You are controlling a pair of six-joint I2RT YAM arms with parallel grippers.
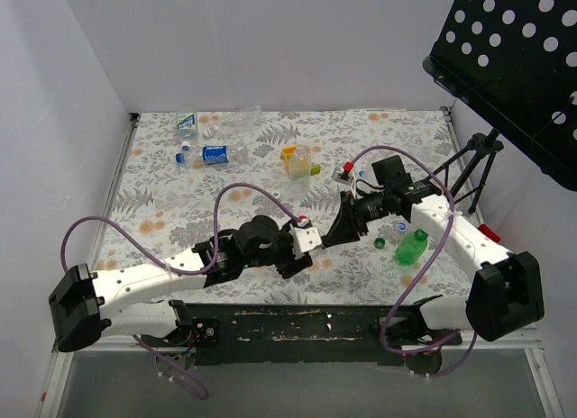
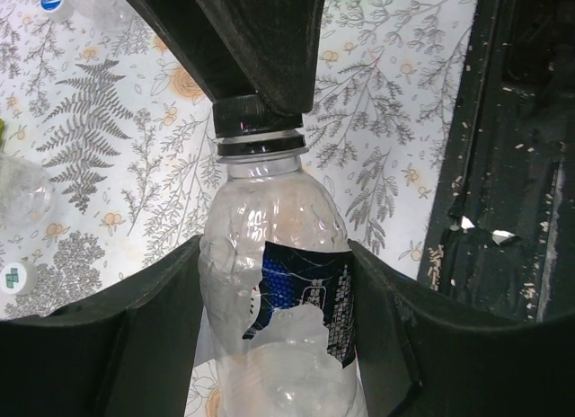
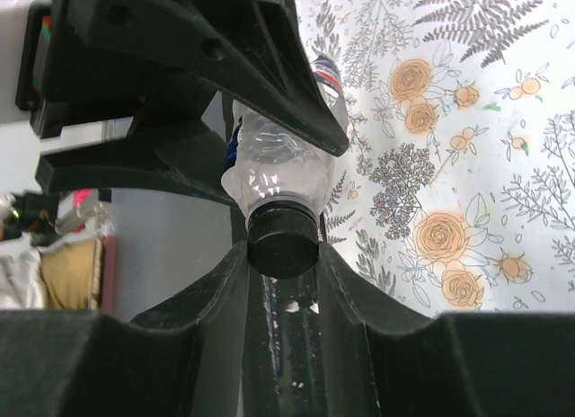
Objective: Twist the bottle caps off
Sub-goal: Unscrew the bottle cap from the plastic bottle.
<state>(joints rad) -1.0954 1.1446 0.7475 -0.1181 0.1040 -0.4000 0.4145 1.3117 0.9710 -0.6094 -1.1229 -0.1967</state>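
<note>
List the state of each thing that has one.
clear bottle, capped, held
black cap, screwed on, gripped
left end effector, shut on clear bottle
right end effector, shut on black cap
green bottle, lying down
green cap, loose beside it

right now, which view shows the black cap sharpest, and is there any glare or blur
Left wrist: black cap and bottle sharp, mild glare on the crinkled plastic, fingers near-featureless black. Right wrist: cap clear, background at left blurred. Top external: even soft light, cap too small to pick out.
</note>
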